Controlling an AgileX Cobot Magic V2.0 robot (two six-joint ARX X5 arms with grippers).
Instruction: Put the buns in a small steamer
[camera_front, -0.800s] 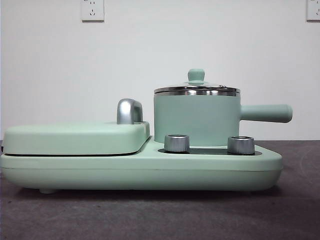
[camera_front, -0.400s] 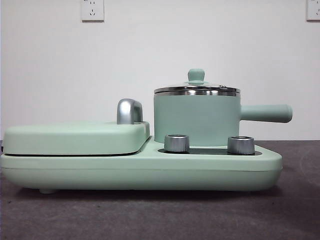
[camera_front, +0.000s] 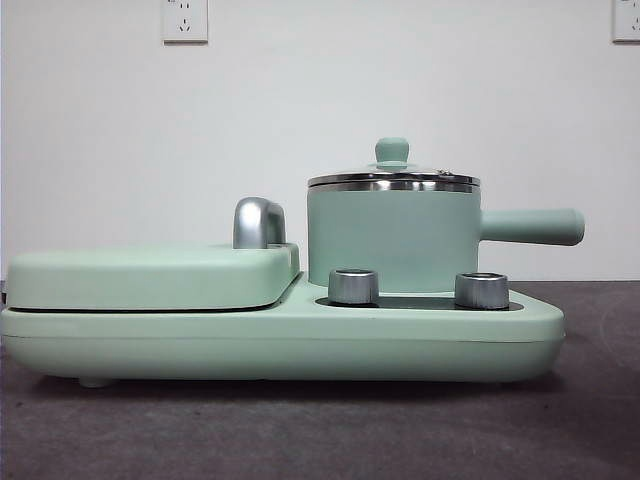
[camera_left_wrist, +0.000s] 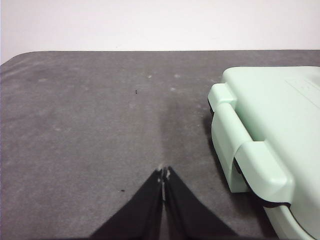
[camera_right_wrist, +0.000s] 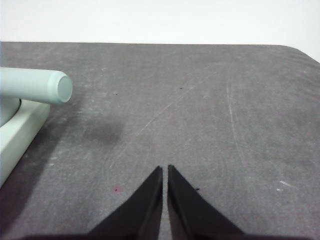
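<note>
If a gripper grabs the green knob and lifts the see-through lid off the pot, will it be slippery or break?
Maybe. The round mint-green knob looks smooth and glossy, so the black jaws might slip. The glass lid with its steel rim looks stiff and would probably crack if dropped. It sits flat on the mint-green pot, so it should lift straight up.

The small steamer (camera_front: 392, 238) is mint green with a steel rim and green knob, the cooker base (camera_front: 280, 345) the same mint with two silver dials, on a dark grey bench (camera_front: 320, 430) against a white wall (camera_front: 300, 110).
</note>
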